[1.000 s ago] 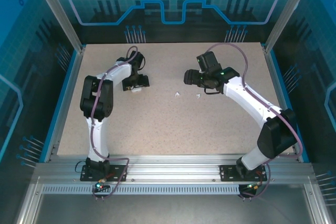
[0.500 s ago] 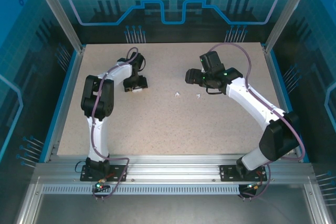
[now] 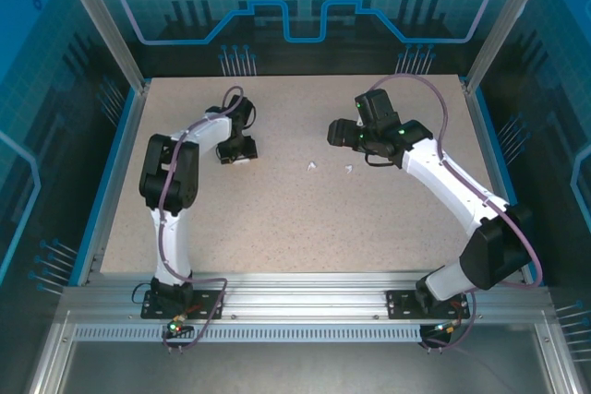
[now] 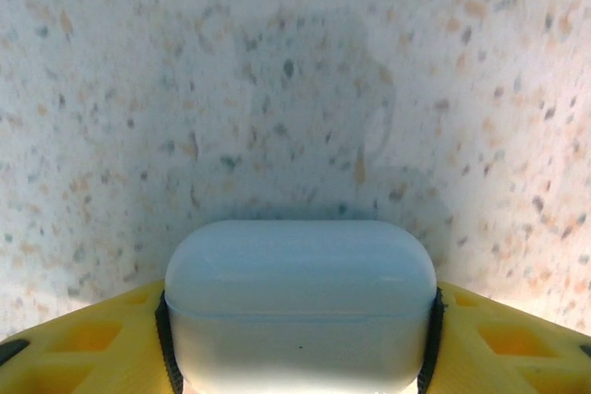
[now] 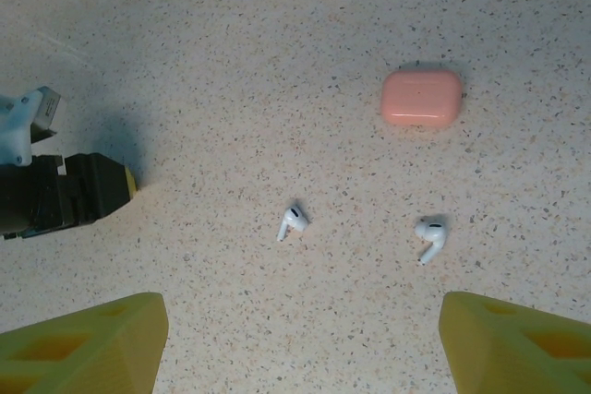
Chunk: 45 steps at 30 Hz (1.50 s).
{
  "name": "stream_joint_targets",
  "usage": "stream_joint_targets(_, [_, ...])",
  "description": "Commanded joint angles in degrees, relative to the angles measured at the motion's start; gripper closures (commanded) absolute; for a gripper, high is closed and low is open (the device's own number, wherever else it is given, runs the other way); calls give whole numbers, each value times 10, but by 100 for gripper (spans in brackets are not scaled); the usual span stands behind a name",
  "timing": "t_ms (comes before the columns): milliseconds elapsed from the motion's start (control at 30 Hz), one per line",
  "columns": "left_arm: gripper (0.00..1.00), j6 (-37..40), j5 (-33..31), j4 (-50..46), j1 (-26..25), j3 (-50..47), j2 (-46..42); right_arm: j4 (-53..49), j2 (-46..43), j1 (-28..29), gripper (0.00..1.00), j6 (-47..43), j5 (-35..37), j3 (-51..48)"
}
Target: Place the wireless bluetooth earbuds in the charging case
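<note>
A white charging case (image 4: 299,292) lies on the speckled table, lid closed. My left gripper (image 4: 297,357) is shut on it, with the black pads (image 4: 166,339) pressed against both of its ends. From above, that gripper (image 3: 237,150) sits at the back left over the case. Two white earbuds (image 5: 292,221) (image 5: 430,236) lie apart on the table, also seen from above (image 3: 312,167) (image 3: 349,170). My right gripper (image 5: 300,343) hovers open above them with nothing between its yellow fingers (image 5: 88,343). It is at the back middle (image 3: 340,133).
A salmon-pink closed case (image 5: 421,97) lies beyond the earbuds in the right wrist view. The left gripper's black body (image 5: 65,193) shows at that view's left edge. A blue rim (image 3: 109,182) and metal posts border the table.
The left gripper's jaws have closed in on the white case. The right arm has drifted slightly right and back, its jaws unchanged.
</note>
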Motion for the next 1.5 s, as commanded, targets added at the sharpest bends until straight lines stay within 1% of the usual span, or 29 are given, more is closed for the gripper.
stream_joint_targets(0, [54, 6, 12, -3, -28, -36, -64, -9, -17, -7, 22, -7, -1, -15])
stream_joint_targets(100, [54, -5, 21, 5, -53, -74, -105, -9, -17, -6, 22, -7, -2, -23])
stream_joint_targets(200, [54, -21, 18, 8, -91, -107, -138, -7, -16, -6, 22, -5, -3, -34])
stream_joint_targets(367, [53, -75, 16, 22, -158, -166, -179, -3, -17, -3, 22, -4, -4, -49])
stream_joint_targets(533, [53, -137, 2, 32, -230, -204, -196, -3, -16, 0, 22, -4, -1, -57])
stream_joint_targets(633, [53, -187, -1, 48, -259, -227, -198, -4, -15, 0, 22, -3, 1, -60])
stream_joint_targets(733, [52, -214, -2, 69, -277, -237, -189, -2, -14, -1, 22, -1, 2, -64])
stream_joint_targets(833, [48, -218, -15, 67, -283, -231, -174, -5, -12, 1, 22, 2, 5, -66])
stream_joint_targets(933, [42, -219, -15, 76, -283, -231, -164, -9, -10, 2, 22, 4, 9, -70])
stream_joint_targets(1033, [33, -222, -9, 89, -283, -233, -160, -17, -7, 6, 22, 9, 15, -72])
stream_joint_targets(1167, [27, -220, -3, 102, -283, -233, -161, -32, -3, 12, 22, 13, 25, -73])
stream_joint_targets(1333, [20, -218, -7, 114, -276, -237, -189, -53, 6, 31, 22, 23, 41, -74])
stream_joint_targets(1467, [16, -219, -3, 138, -240, -274, -255, -64, 28, 63, 22, 45, 44, -73])
